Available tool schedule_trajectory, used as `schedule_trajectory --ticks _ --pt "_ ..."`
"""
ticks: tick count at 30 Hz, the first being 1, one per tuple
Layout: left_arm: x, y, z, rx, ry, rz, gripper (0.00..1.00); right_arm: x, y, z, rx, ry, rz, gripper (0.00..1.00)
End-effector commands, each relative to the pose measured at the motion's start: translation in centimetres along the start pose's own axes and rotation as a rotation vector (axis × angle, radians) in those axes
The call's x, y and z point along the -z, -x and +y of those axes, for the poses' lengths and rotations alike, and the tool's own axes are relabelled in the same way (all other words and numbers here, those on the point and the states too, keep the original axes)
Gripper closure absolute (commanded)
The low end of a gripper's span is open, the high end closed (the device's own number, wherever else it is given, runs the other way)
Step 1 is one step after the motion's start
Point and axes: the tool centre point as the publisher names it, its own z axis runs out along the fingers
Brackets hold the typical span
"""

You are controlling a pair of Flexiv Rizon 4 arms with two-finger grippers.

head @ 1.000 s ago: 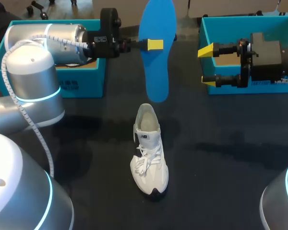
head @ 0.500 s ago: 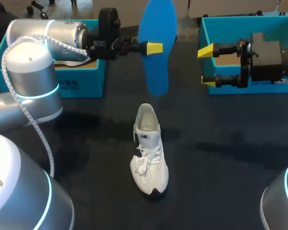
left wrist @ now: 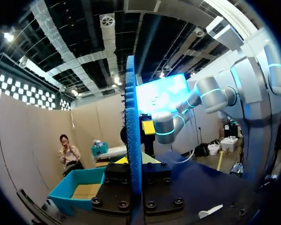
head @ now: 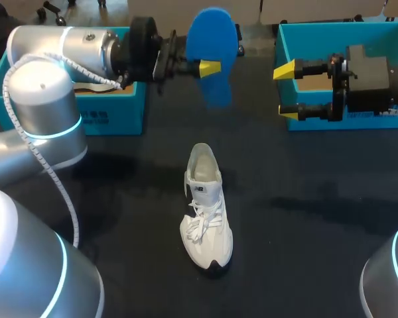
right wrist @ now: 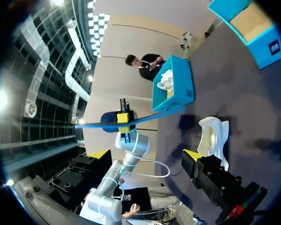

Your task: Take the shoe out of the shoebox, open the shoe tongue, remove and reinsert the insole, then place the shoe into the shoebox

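The left pincer [head: 211,67] pinches the blue insole [head: 212,36] in the air, beyond the shoe [head: 205,212], which stands on the counter [head: 305,199]. The right pincer [head: 285,91] is spread and empty. I think the soft insole may bend or slip on the way into the shoe, because only one pincer holds it.

Shoe [head: 205,212]: 1, white | insole [head: 212,46]: 1, blue | boxes: 2, both teal and open-topped: left box [head: 113,112], right box [head: 305,43] | arms: 2: left arm [head: 46,99], right arm [head: 378,79] | grippers: 2, two-fingered: left gripper [head: 211,67], right gripper [head: 286,91] | table [head: 318,232]: 1, dark.
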Motion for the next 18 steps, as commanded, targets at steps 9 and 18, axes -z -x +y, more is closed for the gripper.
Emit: schedule_trajectory --ticks 9,18 --pt "0.6 -0.1 0.0 -0.433 -0.017 -0.031 1.00 -0.2 0.0 0.0 -0.001 0.001 -0.002 0.00" --pt "0.9 1.4 -0.1 -0.765 -0.006 -0.101 1.00 -0.2 0.0 0.0 -0.001 0.001 -0.002 0.00"
